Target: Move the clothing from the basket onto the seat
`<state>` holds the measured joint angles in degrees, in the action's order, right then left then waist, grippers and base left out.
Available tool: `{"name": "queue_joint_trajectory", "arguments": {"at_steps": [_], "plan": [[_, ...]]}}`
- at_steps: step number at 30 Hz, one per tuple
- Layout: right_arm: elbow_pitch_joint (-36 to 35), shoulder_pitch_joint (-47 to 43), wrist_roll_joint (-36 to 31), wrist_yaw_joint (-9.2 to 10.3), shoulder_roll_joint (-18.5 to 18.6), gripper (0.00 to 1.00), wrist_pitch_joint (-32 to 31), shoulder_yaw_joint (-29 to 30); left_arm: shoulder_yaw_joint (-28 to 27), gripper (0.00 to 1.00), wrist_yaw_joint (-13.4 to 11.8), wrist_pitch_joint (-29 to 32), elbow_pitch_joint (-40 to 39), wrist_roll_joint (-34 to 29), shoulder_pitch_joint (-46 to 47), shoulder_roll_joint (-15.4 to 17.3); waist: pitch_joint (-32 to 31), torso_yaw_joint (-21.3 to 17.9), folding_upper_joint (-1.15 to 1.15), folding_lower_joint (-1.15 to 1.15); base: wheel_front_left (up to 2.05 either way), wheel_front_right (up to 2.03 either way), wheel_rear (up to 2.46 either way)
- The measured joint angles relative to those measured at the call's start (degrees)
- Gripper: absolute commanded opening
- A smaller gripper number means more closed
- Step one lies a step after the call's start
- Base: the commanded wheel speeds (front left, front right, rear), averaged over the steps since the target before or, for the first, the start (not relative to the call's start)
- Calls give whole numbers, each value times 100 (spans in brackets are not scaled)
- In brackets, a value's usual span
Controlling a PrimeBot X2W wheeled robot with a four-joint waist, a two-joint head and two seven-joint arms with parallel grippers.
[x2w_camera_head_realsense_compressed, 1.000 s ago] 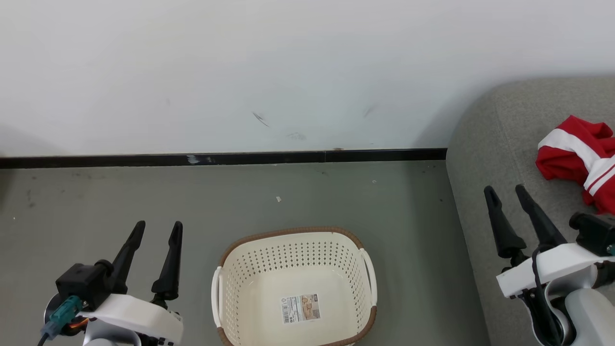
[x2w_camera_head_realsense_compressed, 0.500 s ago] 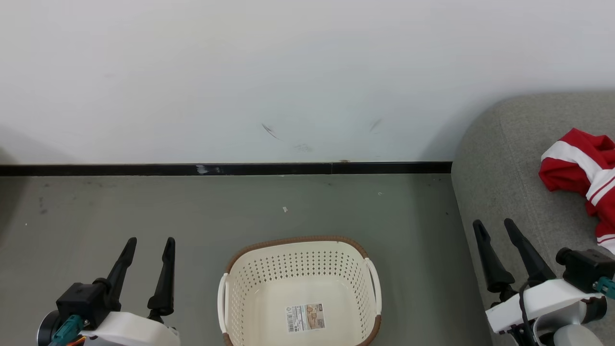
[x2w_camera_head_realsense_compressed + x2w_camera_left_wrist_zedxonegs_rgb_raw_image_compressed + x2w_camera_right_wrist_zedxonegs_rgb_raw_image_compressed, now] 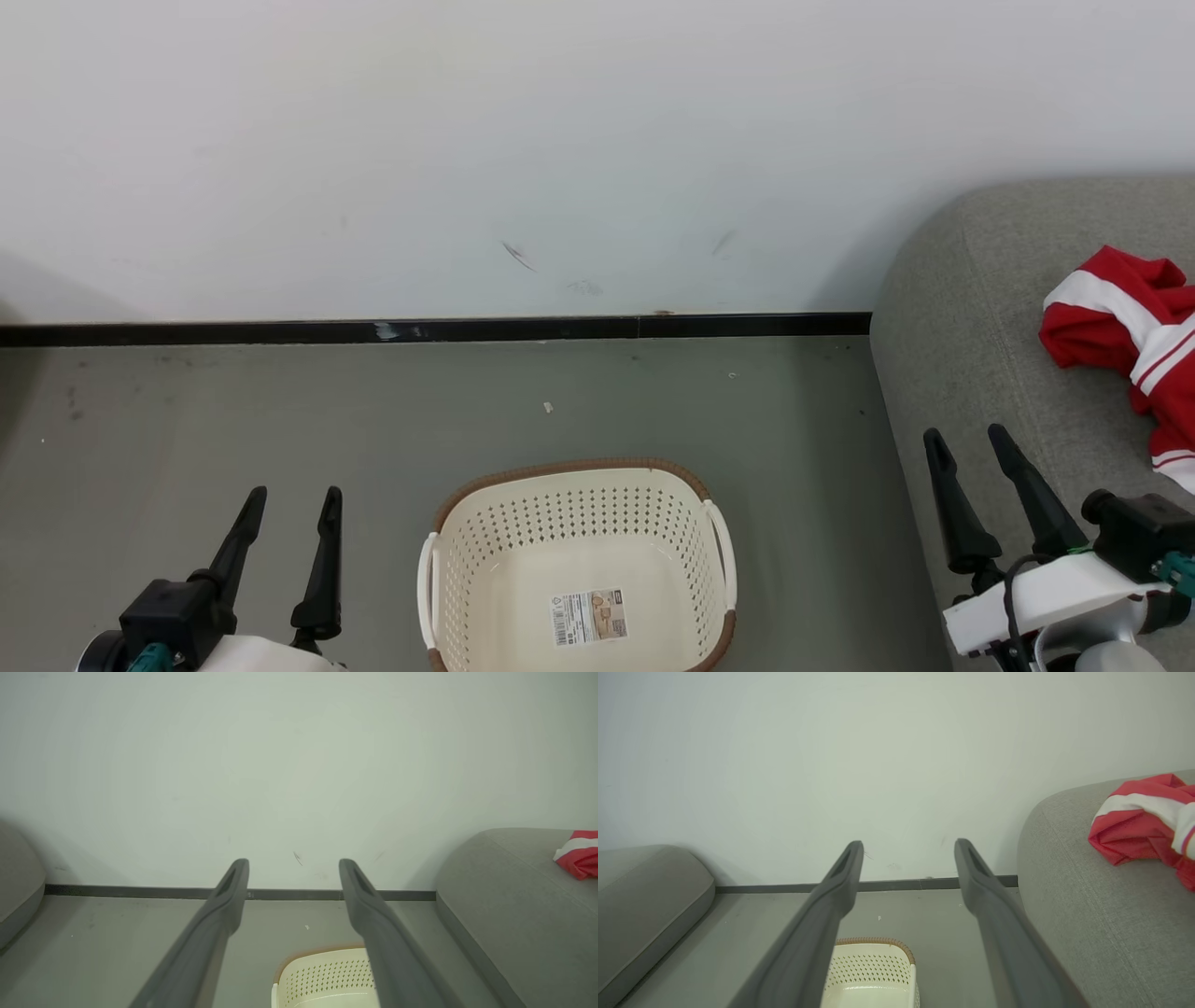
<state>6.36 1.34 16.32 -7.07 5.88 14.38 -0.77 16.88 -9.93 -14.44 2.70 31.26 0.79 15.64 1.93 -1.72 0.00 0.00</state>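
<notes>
While the left gripper and right gripper gape empty, the basket shows 1 barcoded label, unreadably small.

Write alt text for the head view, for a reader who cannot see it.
A cream basket, bare but for its label, sits on the grey floor before a white wall, while the red clothing lies on the grey seat at right. The left gripper at lower left and the right gripper at lower right both stand open, holding nothing.
</notes>
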Motion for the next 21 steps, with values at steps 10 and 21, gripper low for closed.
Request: {"name": "queue_joint_trajectory", "arguments": {"at_steps": [10, 21], "plan": [[-90, -111, -211, 0, -165, 100, 0, 159, -210, 100, 11, 0, 26, -263, -131, -202, 38, -39, 0, 0, 0, 0, 0], [-193, -119, -303, 0, -236, 100, 0, 190, -412, 100, 159, 0, 71, -276, -154, -359, 51, -57, 0, 0, 0, 0, 0]]}}
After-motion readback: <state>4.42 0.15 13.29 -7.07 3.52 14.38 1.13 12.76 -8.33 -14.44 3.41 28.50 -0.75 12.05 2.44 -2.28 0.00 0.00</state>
